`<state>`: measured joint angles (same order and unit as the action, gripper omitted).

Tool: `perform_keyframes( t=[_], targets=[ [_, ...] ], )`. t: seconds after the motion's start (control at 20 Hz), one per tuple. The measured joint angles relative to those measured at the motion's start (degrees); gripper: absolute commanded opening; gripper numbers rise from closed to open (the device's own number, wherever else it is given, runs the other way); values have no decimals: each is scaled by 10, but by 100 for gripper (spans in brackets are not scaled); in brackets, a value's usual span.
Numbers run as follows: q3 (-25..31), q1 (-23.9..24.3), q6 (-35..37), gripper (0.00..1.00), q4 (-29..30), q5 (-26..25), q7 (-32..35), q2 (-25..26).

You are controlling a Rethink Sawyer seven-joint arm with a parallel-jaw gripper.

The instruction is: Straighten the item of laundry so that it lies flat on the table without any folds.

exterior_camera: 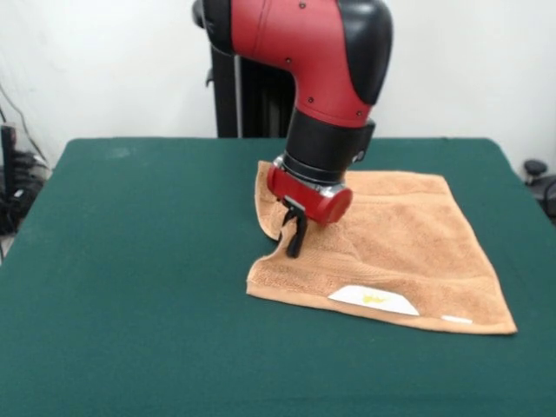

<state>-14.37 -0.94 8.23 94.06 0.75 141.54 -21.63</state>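
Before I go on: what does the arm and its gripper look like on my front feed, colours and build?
The arm has glossy red rounded shells with a black joint cap and a black cylindrical wrist section. Below that sits a red wrist collar with a silver ring. The gripper is small, black and narrow. No markings or loose cables are visible on it.

The towel [391,248] is a tan-orange terry square lying on the dark green worktop [130,261], toward the picture's right of centre. Most of it lies flat. Its left edge is lifted and curled into an upright fold. A large white label [373,300] and a small one [456,320] sit along the near edge.
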Motion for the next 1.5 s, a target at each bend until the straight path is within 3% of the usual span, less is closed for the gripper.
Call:
perform_keyframes(
  t=[0.9,0.95,1.5],
  targets=[
    [-37,3,-54,0,0,-9,0,20],
    [-36,3,-55,100,0,-9,0,20],
    [-28,45,-60,100,0,-23,0,14]
  ],
)
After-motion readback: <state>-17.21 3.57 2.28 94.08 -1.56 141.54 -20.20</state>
